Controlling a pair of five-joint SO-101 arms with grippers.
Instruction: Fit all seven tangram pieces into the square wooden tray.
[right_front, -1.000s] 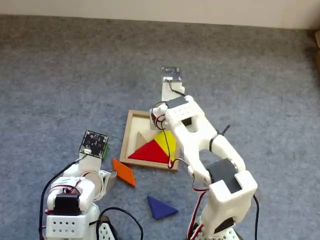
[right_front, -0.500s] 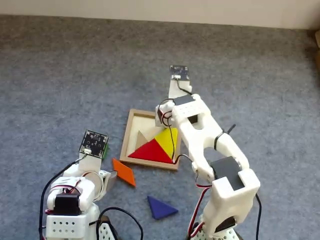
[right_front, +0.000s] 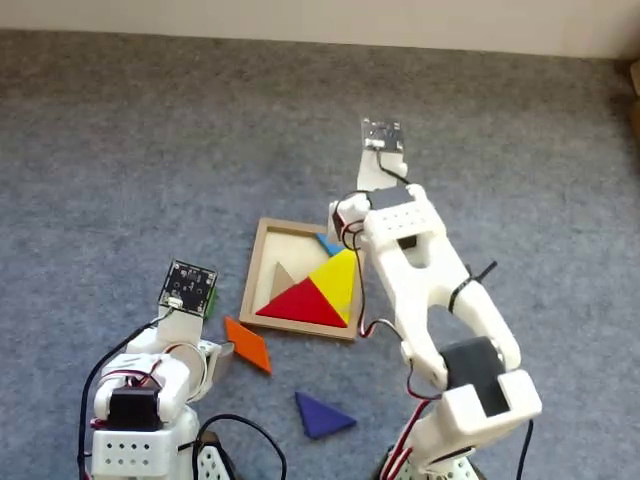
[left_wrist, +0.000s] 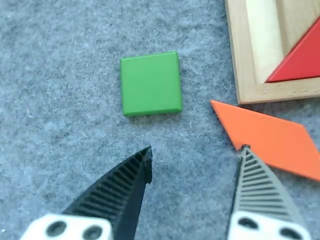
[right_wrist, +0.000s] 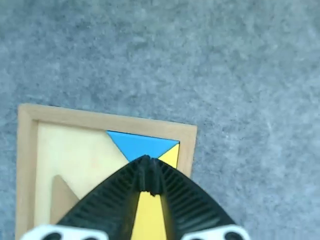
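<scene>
Centre of high view: wooden tray (right_front: 262, 262) holding red triangle (right_front: 295, 300), yellow triangle (right_front: 338, 280), light-blue triangle (right_front: 327, 243) and tan piece (right_front: 281, 278). On carpet (right_front: 120, 150) at lower left of tray: orange parallelogram (right_front: 247, 343), green square (left_wrist: 150, 83); at bottom centre, dark-blue triangle (right_front: 322, 414). Right gripper (right_wrist: 146, 167) pinched together, empty, above tray's upper right corner. Left gripper (left_wrist: 195, 151) spread wide, empty.

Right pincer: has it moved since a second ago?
Yes. Against the wooden tray in the high view, the right pincer has swung rightward toward the tray's far right corner, uncovering the blue triangle.
</scene>
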